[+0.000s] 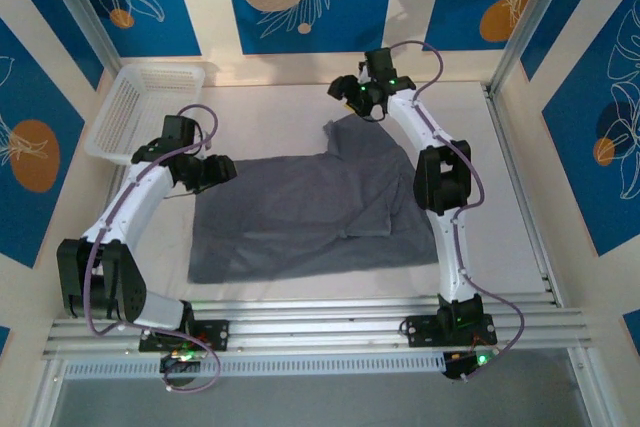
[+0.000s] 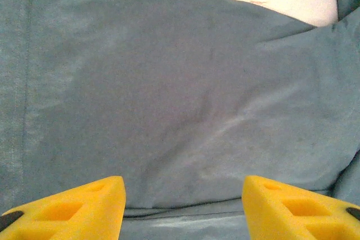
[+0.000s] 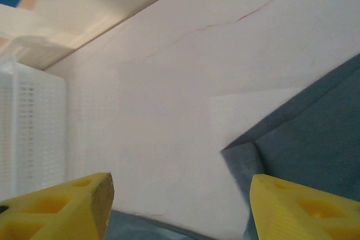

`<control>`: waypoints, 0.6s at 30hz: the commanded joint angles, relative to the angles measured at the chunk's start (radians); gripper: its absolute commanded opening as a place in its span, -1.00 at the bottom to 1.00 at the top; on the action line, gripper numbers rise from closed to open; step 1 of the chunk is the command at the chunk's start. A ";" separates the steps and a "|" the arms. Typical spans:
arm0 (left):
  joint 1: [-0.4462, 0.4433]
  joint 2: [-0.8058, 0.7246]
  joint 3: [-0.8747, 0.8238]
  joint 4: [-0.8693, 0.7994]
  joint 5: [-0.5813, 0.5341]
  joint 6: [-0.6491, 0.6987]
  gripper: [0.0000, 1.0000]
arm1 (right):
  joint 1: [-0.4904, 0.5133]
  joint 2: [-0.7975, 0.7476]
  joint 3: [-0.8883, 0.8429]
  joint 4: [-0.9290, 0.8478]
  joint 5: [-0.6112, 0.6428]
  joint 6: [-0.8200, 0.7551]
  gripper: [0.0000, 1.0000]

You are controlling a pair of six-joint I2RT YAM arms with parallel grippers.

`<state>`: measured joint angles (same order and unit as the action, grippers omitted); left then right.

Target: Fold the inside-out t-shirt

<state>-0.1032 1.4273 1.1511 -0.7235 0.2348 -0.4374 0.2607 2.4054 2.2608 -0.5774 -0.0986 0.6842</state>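
The inside-out t-shirt [image 1: 310, 212] lies spread on the white table, slate-grey, with part of it folded up toward the far right. My left gripper [image 1: 215, 169] hangs over its left edge. In the left wrist view that gripper [image 2: 183, 209] is open, its yellow fingers [image 2: 84, 209] wide apart above smooth grey cloth [image 2: 169, 94], with nothing between them. My right gripper [image 1: 352, 97] is at the far side, just beyond the shirt's upper corner. It [image 3: 180, 209] is open and empty over bare table, with a shirt corner [image 3: 315, 144] to its right.
A white lattice basket [image 1: 140, 107] stands at the far left corner and also appears at the left of the right wrist view [image 3: 28, 133]. The table [image 1: 270, 112] is bare beyond the shirt. Frame posts and walls close in both sides.
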 commanded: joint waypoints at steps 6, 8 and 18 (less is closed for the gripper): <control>-0.002 0.000 0.004 -0.027 -0.018 0.004 0.14 | -0.104 -0.039 -0.040 -0.379 0.536 -0.180 0.29; -0.003 0.004 0.004 -0.027 -0.020 -0.002 0.15 | -0.118 -0.031 -0.061 -0.406 0.588 -0.244 0.30; -0.002 0.014 0.004 -0.032 -0.010 -0.004 0.15 | -0.116 0.075 -0.028 -0.442 0.407 -0.371 0.34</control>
<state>-0.1032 1.4303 1.1511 -0.7265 0.2279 -0.4381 0.1215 2.4382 2.2044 -0.9802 0.3851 0.3672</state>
